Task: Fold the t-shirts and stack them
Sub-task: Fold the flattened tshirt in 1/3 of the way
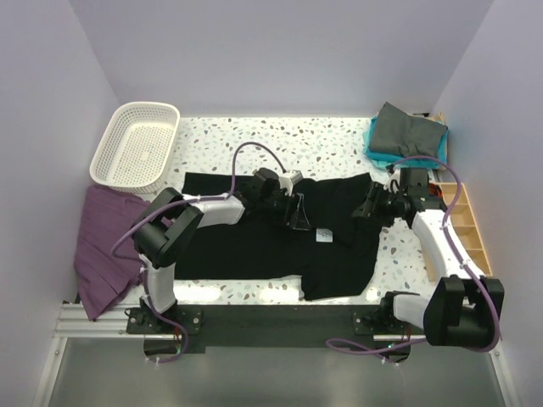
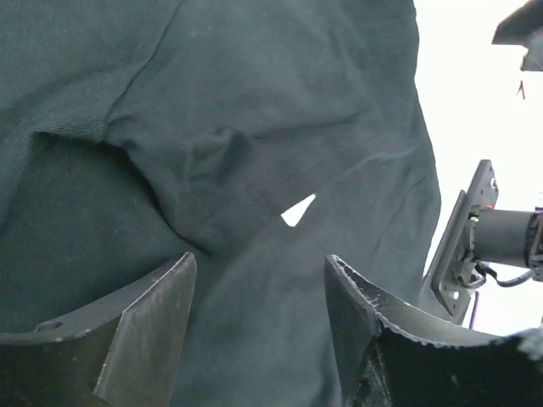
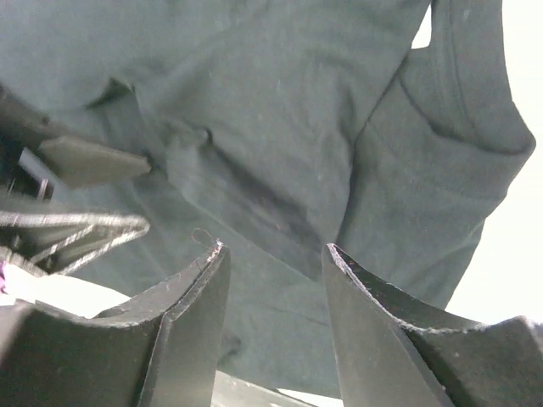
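The large black t-shirt (image 1: 254, 242) lies spread flat across the middle of the table, its small white label (image 1: 323, 235) facing up. My left gripper (image 1: 297, 212) hovers open and empty over its upper middle; in the left wrist view (image 2: 259, 288) the fabric fills most of the frame and the label (image 2: 298, 210) shows. My right gripper (image 1: 366, 208) is open and empty over the shirt's right part, near a sleeve (image 3: 450, 170); the right wrist view (image 3: 273, 280) shows black cloth between the fingers. The dark grey t-shirt (image 1: 409, 131) lies folded on the teal one (image 1: 376, 153) at the back right.
A white lattice basket (image 1: 136, 144) stands at the back left. A purple cloth (image 1: 102, 242) hangs off the table's left side. A wooden compartment tray (image 1: 467, 229) runs along the right edge. The left gripper's fingers (image 3: 85, 161) show in the right wrist view.
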Robot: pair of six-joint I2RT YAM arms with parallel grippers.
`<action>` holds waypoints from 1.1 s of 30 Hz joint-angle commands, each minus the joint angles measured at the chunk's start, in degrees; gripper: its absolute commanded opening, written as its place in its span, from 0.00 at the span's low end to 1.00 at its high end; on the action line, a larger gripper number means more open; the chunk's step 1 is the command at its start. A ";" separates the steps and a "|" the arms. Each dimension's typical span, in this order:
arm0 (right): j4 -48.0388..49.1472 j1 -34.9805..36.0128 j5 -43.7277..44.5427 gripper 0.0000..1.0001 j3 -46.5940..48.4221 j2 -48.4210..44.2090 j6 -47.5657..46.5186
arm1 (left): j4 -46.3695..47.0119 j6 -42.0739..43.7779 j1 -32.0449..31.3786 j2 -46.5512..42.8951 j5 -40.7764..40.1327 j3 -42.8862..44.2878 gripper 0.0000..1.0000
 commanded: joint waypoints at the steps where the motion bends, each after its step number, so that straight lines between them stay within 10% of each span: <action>1: 5.57 0.06 2.90 0.52 3.16 2.53 3.16 | 0.15 2.82 -0.11 -5.37 -2.06 0.24 0.68; 18: 15.61 1.03 -0.26 0.47 11.15 24.78 4.92 | -11.45 5.28 7.35 -1.42 -21.04 10.11 0.73; 33: 10.77 2.61 14.15 0.44 25.91 40.86 6.24 | -19.36 6.86 14.21 7.28 -31.86 12.81 0.73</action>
